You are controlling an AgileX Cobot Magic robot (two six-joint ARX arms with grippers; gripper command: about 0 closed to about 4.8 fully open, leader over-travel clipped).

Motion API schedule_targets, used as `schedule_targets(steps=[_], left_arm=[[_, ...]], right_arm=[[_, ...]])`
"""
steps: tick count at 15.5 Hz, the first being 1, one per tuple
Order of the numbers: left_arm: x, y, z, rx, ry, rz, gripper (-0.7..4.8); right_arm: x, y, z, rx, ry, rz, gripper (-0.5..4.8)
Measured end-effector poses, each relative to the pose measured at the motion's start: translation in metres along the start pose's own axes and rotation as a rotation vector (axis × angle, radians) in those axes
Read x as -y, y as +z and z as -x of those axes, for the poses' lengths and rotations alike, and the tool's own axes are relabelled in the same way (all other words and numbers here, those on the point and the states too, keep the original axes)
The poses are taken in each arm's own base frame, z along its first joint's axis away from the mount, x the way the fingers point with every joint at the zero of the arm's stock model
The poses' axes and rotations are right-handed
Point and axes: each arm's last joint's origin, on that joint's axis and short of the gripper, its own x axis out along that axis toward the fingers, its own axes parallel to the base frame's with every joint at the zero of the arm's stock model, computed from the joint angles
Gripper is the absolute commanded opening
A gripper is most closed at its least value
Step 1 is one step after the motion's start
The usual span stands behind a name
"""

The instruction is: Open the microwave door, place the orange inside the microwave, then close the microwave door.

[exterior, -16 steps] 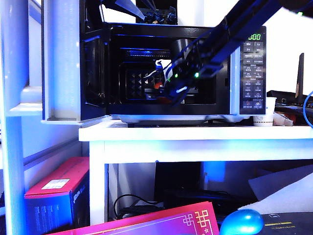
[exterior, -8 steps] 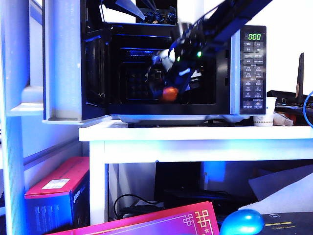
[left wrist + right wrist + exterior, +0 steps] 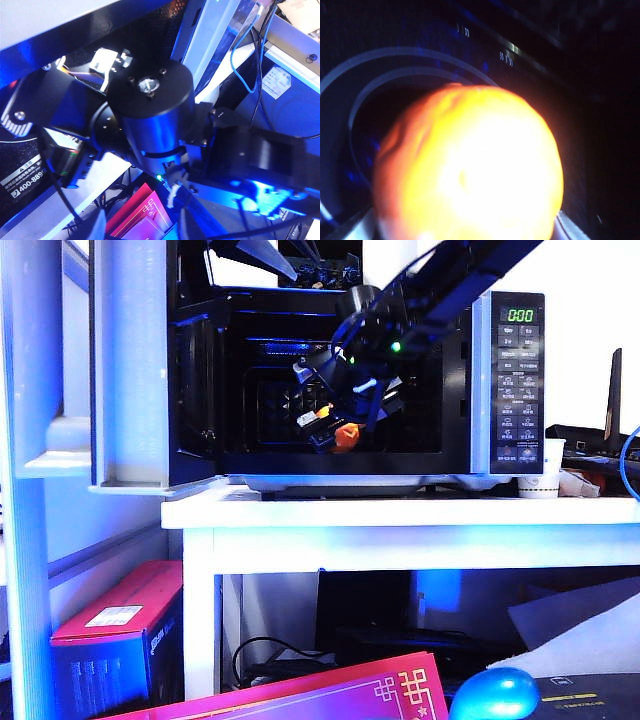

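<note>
Orange inside the open microwave, at the right gripper.

The microwave door (image 3: 130,370) is standing wide open at the left. The right gripper (image 3: 335,425) is reaching into the microwave (image 3: 505,380) cavity, its fingers closed on the orange (image 3: 346,436) and holding it. The left gripper's fingertips are showing at the bottom edge of its wrist view; the right arm is filling much of that view.
</note>
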Motion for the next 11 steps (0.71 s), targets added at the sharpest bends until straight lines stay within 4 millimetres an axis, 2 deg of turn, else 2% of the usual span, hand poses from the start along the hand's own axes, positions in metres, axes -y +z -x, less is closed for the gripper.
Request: schedule_targets(steps=[4,8,11], left_arm=[[0.0000,0.0000,0.0000,0.000,0.000,0.000,2.06],[0.0001,-0.0002,0.0002,-0.002,0.000,0.001,2.07],[0.0002,-0.0002,0.0001,-0.002,0.000,0.000,2.06]], right_arm=[[0.0041,0.0039,0.0021,0.028,-0.009,-0.070,4.79],[0.0025,0.0016,0.0039,-0.050,-0.074,0.062,4.79],[0.0075,0.0099,0.0027,0.033,-0.167,0.114,4.79]])
